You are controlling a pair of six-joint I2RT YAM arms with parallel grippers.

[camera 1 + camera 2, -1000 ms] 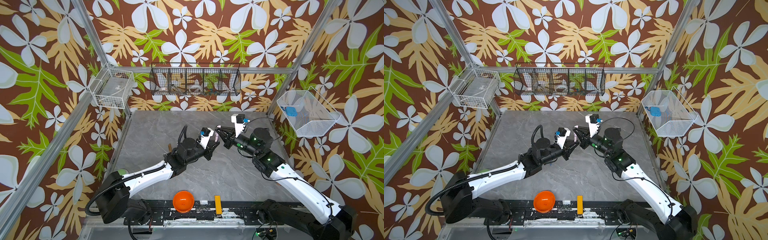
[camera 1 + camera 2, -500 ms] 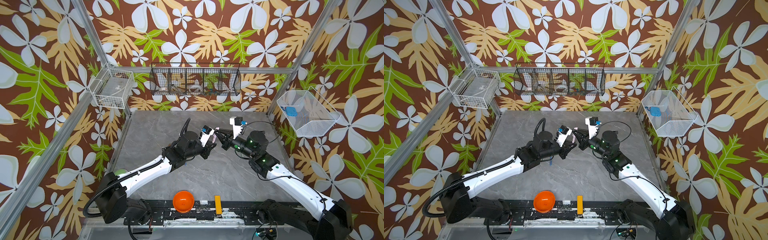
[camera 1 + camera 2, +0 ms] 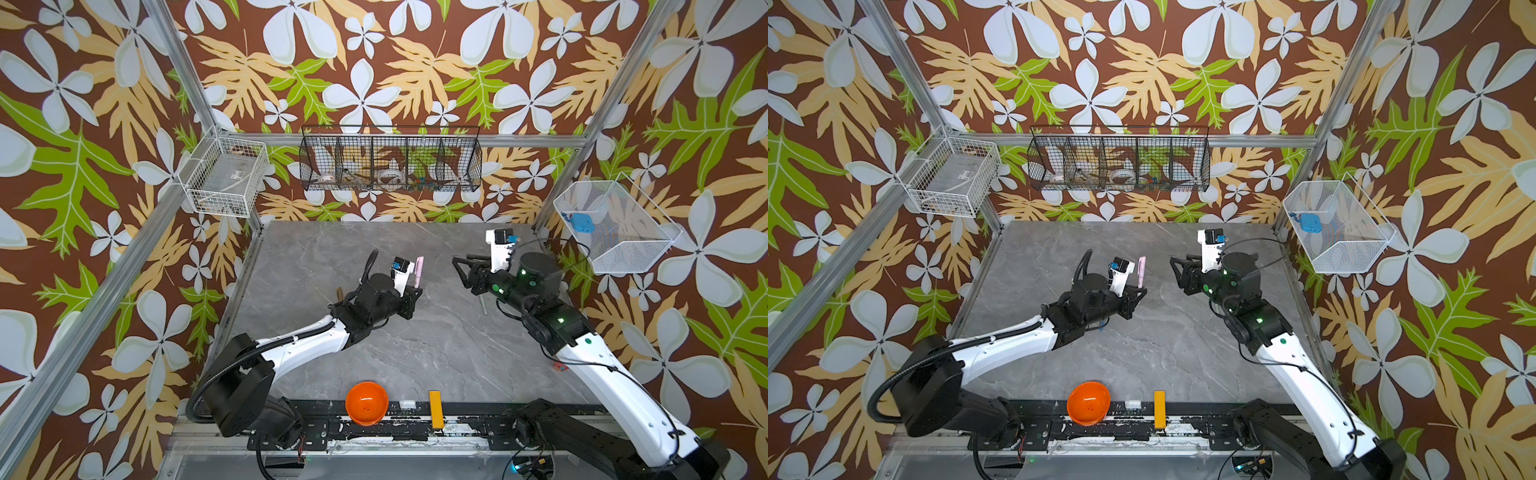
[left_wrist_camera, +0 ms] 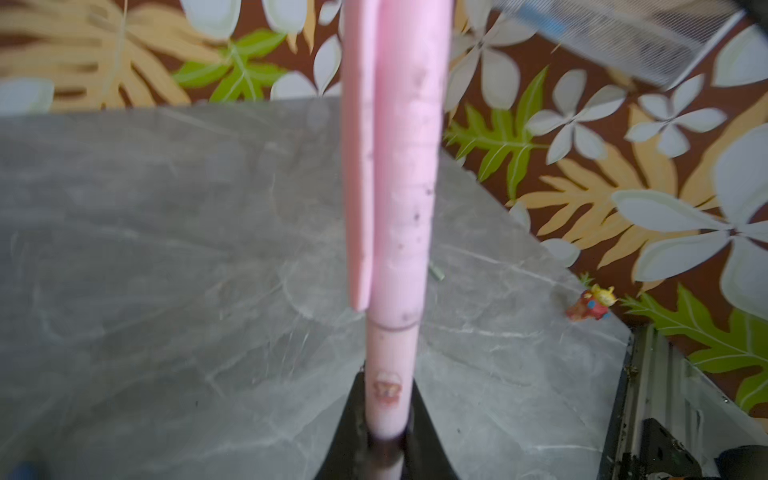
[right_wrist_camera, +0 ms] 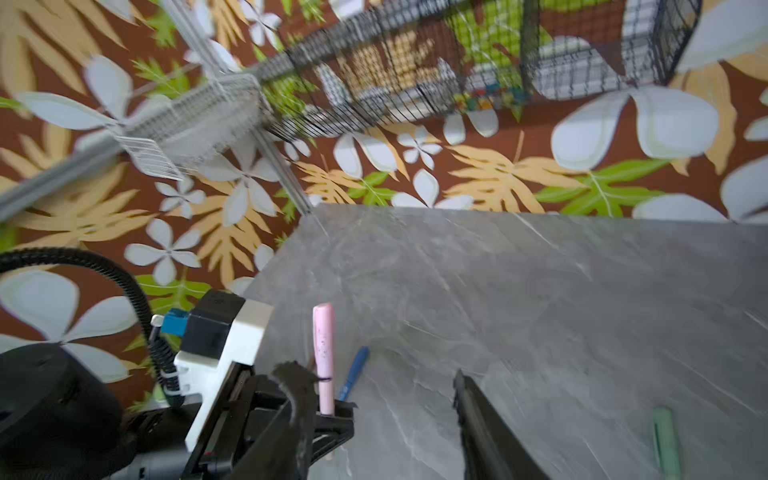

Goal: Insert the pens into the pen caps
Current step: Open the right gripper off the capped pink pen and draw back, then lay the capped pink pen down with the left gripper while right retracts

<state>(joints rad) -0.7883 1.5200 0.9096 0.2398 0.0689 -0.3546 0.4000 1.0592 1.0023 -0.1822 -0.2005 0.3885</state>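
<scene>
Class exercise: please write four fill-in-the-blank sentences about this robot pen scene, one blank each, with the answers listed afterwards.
1. The upright pen gripped in the shut left claw is ____ in colour.
2. The right claw stands ____ and holds nothing.
3. The bowl at the front edge of the table is ____ in colour.
4. The loose pen lying on the table near the left claw is ____ in colour.

Answers: pink; open; orange; blue.
</scene>
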